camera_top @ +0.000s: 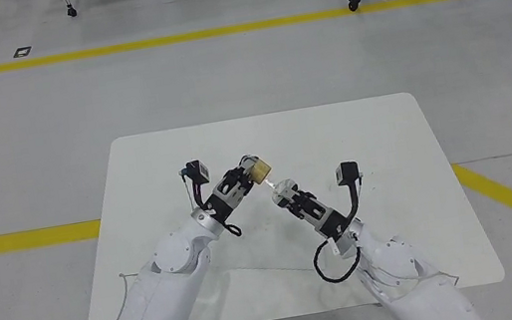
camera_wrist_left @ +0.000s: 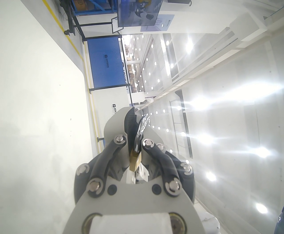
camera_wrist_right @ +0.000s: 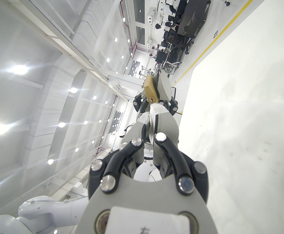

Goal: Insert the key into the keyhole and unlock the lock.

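In the top view both arms are held over the white counter [camera_top: 382, 130], and their fingers almost meet. The left gripper [camera_top: 242, 176] has its fingers clamped on the brass padlock [camera_top: 258, 170], which sits at their tips. The right gripper [camera_top: 282, 192] faces it from just beside, its fingers pressed together on the key [camera_wrist_right: 151, 128], a thin silver edge between them.

The right wrist view adds the padlock's underside. There the keyhole [camera_wrist_right: 151, 99] is a dark slot just beyond the taped fingertips [camera_wrist_right: 158, 109].

The left wrist view looks along the lock's narrow edge: a sliver of brass and a curved silver piece [camera_wrist_left: 143, 124] pinched between the fingers.
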You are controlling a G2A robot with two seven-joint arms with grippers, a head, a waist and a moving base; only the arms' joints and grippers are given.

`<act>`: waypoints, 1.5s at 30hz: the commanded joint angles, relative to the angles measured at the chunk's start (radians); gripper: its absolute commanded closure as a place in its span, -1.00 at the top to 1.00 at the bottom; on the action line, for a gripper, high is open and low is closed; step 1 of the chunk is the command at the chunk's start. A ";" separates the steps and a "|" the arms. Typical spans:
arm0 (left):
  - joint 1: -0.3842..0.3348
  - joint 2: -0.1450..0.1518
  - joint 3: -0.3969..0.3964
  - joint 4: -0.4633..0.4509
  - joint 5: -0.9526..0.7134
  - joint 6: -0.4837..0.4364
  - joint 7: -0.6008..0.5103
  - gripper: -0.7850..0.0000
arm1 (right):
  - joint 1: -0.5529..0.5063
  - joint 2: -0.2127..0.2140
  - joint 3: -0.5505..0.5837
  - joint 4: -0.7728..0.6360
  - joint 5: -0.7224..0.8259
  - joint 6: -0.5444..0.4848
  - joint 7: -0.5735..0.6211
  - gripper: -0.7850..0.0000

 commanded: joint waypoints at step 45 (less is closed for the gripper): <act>0.034 -0.018 -0.054 -0.037 0.012 0.154 -0.061 -1.00 | -0.031 -0.025 0.038 -0.019 -0.103 0.035 -0.024 -1.00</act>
